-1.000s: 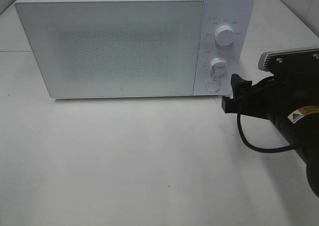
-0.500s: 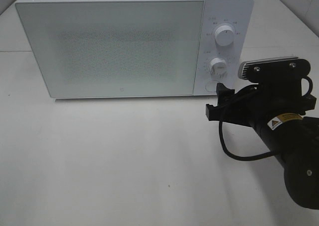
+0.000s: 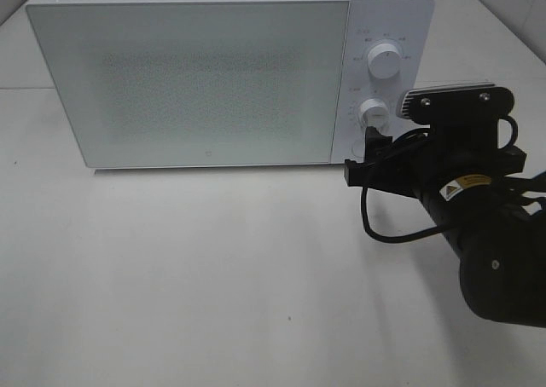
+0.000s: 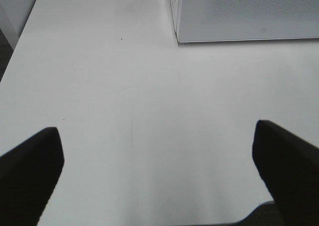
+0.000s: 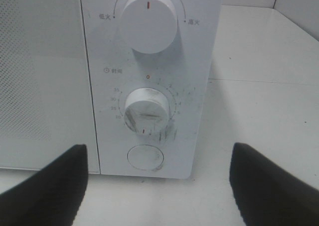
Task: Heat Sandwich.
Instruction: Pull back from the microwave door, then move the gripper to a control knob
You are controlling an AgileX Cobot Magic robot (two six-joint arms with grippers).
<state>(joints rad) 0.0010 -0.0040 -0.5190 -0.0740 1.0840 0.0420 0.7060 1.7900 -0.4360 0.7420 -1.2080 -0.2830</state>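
The white microwave (image 3: 188, 72) stands at the back of the table with its door shut. The sandwich is out of view in every frame. My right gripper (image 3: 360, 155) is open and empty, just in front of the microwave's control panel, level with the round button. In the right wrist view the gripper (image 5: 157, 154) frames the round button (image 5: 145, 157) below the lower knob (image 5: 146, 109). My left gripper (image 4: 154, 136) is open and empty above the bare table, with a microwave corner (image 4: 239, 17) ahead of it. It does not show in the exterior view.
The upper knob (image 3: 385, 62) sits above the lower one on the panel. The white table (image 3: 213, 276) stretches in front of the microwave. The right arm's black body and cable (image 3: 478, 225) fill the right side. The table's near edge (image 4: 209, 222) shows in the left wrist view.
My right arm has moved left and closer to the microwave's control panel; its fingers now stand in front of the round button. The microwave has not moved.
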